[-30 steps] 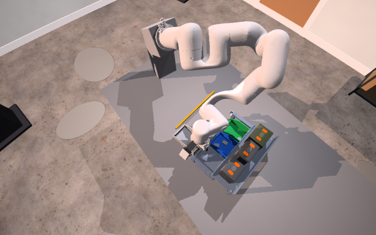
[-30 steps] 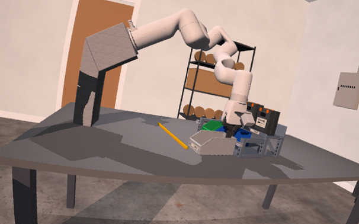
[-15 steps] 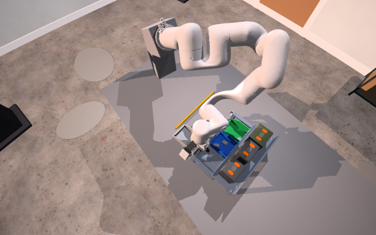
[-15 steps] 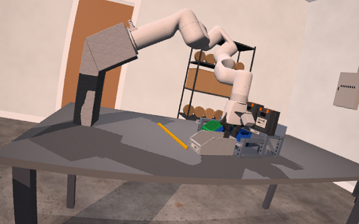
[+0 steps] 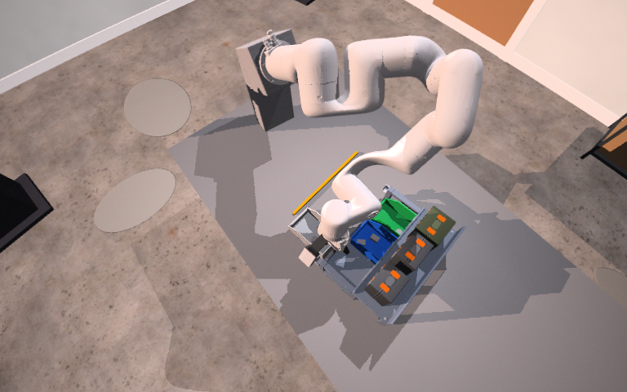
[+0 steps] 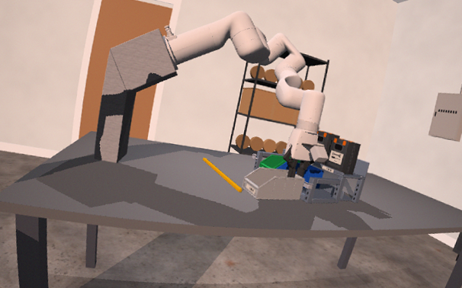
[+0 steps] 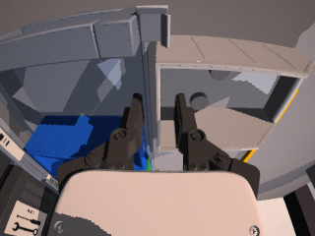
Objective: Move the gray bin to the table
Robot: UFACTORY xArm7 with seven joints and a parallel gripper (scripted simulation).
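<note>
The gray open bin stands upright on the table top, its back wall close to the shelf front; it looks flat. Round dark parts show inside it in the wrist view. My gripper is partly open, its fingers apart on either side of the bin's back wall with gaps. The blue bin and the green bin are on the shelf. My arm partly hides the gray bin in the top view.
A yellow strip lies on the table in front of the gray bin. Dark cases with orange latches stand on the raised rear tier, behind the colored bins. The shelf's front upright is close to my fingers.
</note>
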